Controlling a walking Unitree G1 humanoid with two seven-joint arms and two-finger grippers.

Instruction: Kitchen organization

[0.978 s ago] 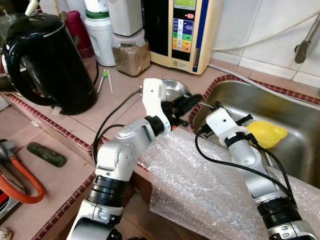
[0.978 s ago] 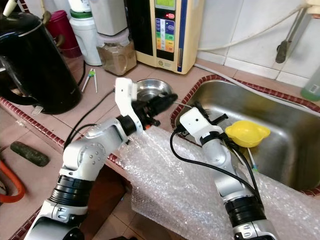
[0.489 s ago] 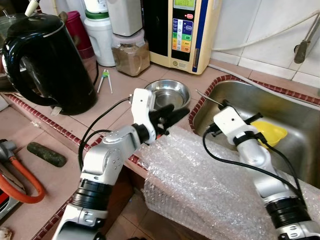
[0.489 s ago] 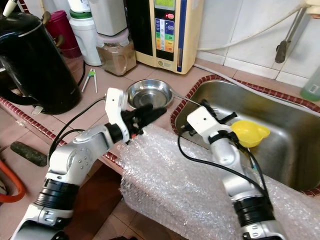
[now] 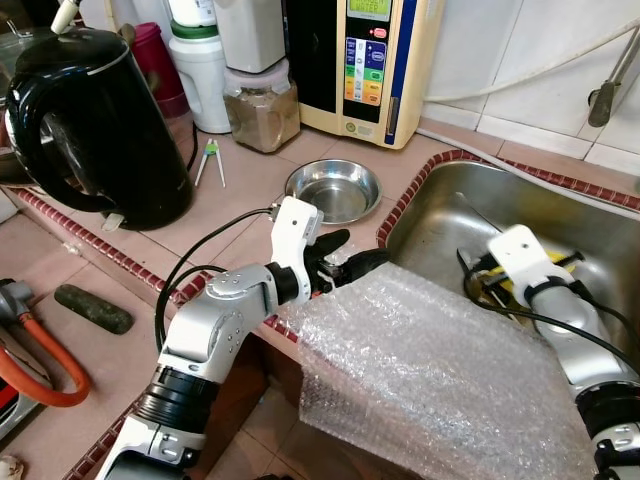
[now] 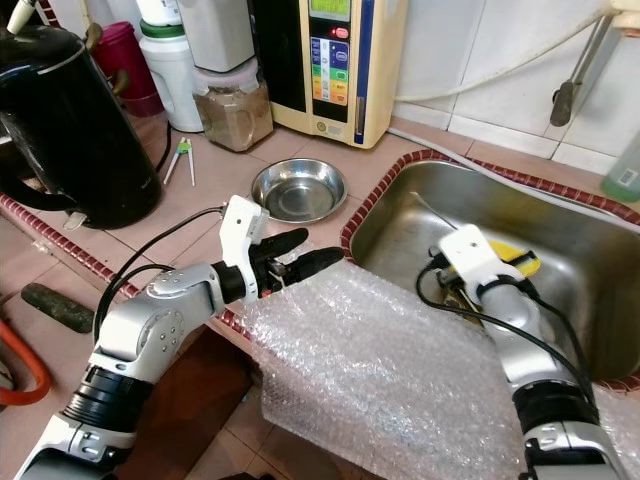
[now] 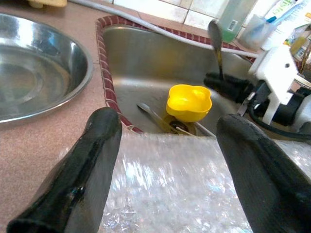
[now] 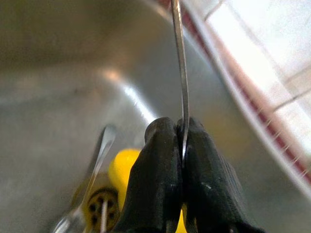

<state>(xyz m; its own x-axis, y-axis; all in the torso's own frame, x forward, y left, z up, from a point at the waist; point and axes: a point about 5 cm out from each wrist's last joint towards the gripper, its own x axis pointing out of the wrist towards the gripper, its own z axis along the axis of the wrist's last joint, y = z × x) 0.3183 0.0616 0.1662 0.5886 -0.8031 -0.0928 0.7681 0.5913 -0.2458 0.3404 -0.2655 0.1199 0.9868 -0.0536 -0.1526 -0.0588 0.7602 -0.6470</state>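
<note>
My right gripper (image 8: 181, 127) is down inside the steel sink (image 5: 440, 205), shut on the thin handle of a metal spoon (image 7: 215, 41) that stands upright from its fingers. Beside it in the sink sits a yellow cup (image 7: 188, 103), and another utensil (image 7: 154, 115) lies by the drain. My left gripper (image 5: 350, 255) is open with nothing between its fingers, at the counter edge by the sink's near-left corner, over a sheet of bubble wrap (image 5: 430, 370). A round steel bowl (image 5: 333, 190) rests on the counter just behind it.
A black kettle (image 5: 95, 120) stands at the left, with a jar of brown powder (image 5: 262, 110) and a cream water machine (image 5: 375, 60) along the back wall. Small tongs (image 5: 210, 160) lie on the counter. A dark green object (image 5: 92, 308) and an orange hose (image 5: 40, 375) lie lower left.
My right gripper has carried the spoon to the right, deeper into the sink. My left gripper has drawn back off the steel bowl to the counter edge, and the bowl is uncovered.
</note>
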